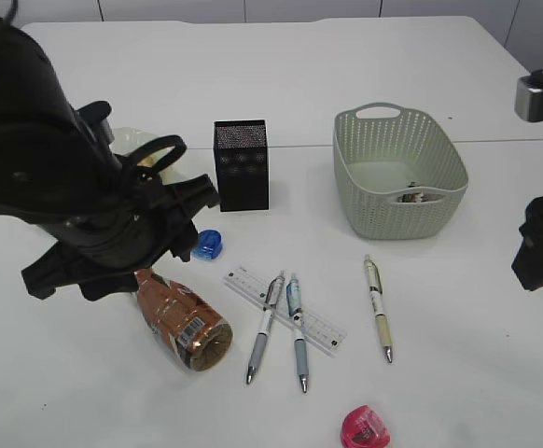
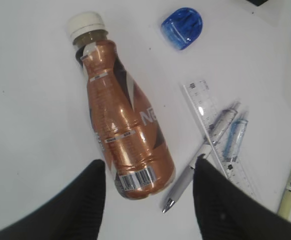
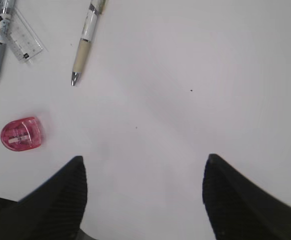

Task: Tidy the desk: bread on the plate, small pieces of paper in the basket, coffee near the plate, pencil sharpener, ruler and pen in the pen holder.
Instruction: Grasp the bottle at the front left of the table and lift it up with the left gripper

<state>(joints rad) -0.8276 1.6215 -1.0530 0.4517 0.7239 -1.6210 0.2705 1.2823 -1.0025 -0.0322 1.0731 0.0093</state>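
Below left gripper [image 2: 148,192] fingers, coffee bottle [image 2: 121,127] base

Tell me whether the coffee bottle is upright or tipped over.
Tipped over: the coffee bottle lies on its side on the table, its white cap on.

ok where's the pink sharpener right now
The pink sharpener lies at the front edge of the exterior view, right of centre, below the pens and ruler; the right wrist view shows it at lower left.
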